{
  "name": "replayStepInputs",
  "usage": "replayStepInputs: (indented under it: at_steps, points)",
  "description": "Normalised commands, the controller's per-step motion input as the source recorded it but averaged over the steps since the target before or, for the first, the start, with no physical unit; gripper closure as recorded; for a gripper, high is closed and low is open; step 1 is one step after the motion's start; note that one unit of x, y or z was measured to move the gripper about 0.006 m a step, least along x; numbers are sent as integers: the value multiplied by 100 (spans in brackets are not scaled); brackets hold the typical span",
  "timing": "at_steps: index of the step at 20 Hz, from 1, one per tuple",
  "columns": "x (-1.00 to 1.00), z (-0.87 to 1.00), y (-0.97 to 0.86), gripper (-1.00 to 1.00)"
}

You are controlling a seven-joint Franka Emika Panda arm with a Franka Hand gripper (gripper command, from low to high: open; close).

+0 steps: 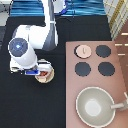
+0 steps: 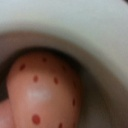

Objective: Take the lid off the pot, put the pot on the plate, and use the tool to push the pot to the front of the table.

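The pale pink lid [image 1: 83, 50] lies on the stove's back left burner, off the pot. The pot [image 1: 46, 76], with its reddish inside showing, is held just over the cream plate [image 1: 51, 78] on the black table [image 1: 30, 107], left of the stove. My gripper [image 1: 40, 73] holds the pot's left side and the arm covers part of it. In the wrist view a pale curved rim [image 2: 75, 25] fills the picture, with a pinkish rounded thing with red dots [image 2: 42, 90] inside it. The tool is hidden or out of view.
The pinkish-brown stove block [image 1: 120, 65] with black burners [image 1: 103, 50] fills the exterior view's right. A large grey-beige sink bowl with a tap stands on its bottom part. A blue striped area runs along the top.
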Motion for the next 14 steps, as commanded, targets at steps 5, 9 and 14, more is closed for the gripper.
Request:
replayStepInputs:
  at_steps: [5, 9, 14]
  points:
    - [-36, -9, -5, 100]
    - [-3, 9, 2, -100]
    - [-4, 23, 0, -100]
